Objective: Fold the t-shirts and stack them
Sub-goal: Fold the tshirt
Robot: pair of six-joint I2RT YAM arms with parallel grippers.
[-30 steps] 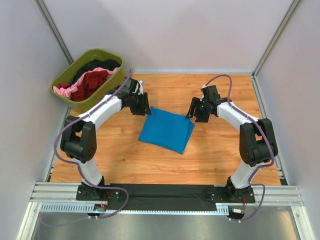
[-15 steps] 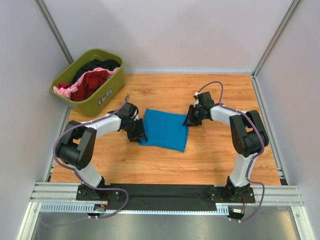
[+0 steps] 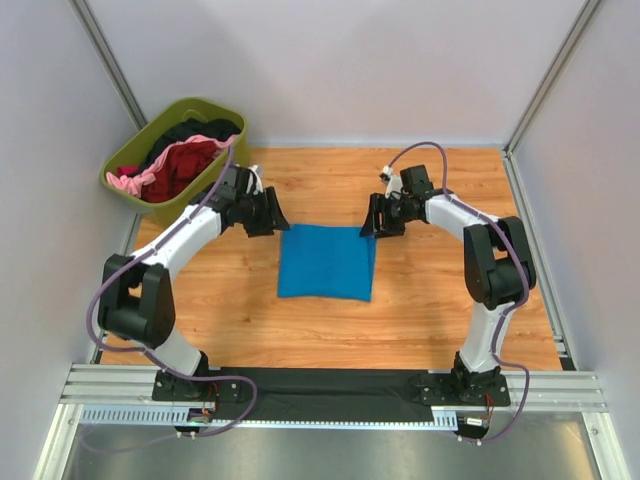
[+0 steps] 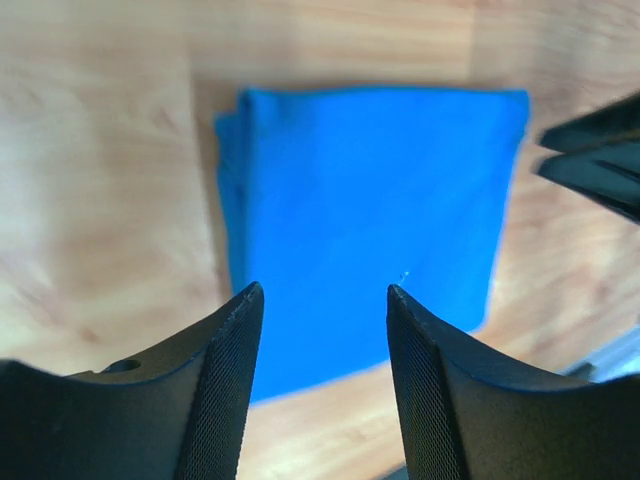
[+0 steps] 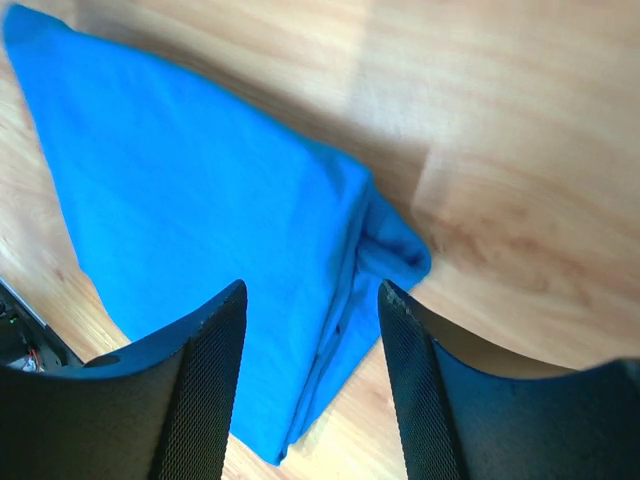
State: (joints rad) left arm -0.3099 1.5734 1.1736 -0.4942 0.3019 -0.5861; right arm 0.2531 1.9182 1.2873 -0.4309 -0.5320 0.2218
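Note:
A bright blue t-shirt (image 3: 326,261) lies folded into a flat square in the middle of the wooden table; it also shows in the left wrist view (image 4: 365,210) and the right wrist view (image 5: 210,250). My left gripper (image 3: 272,215) is open and empty, just off the shirt's far left corner. My right gripper (image 3: 375,222) is open and empty, at the shirt's far right corner. More shirts, dark red (image 3: 185,165), pink (image 3: 150,180) and black (image 3: 200,130), lie heaped in the olive-green tub (image 3: 215,185).
The tub stands at the table's far left corner, just behind my left arm. Grey walls close in the back and both sides. A black mat and a metal rail run along the near edge (image 3: 330,385).
Both grippers have shifted slightly left, still at the blue shirt's far corners. The shirt has turned from skewed to square with the table and lies flatter.

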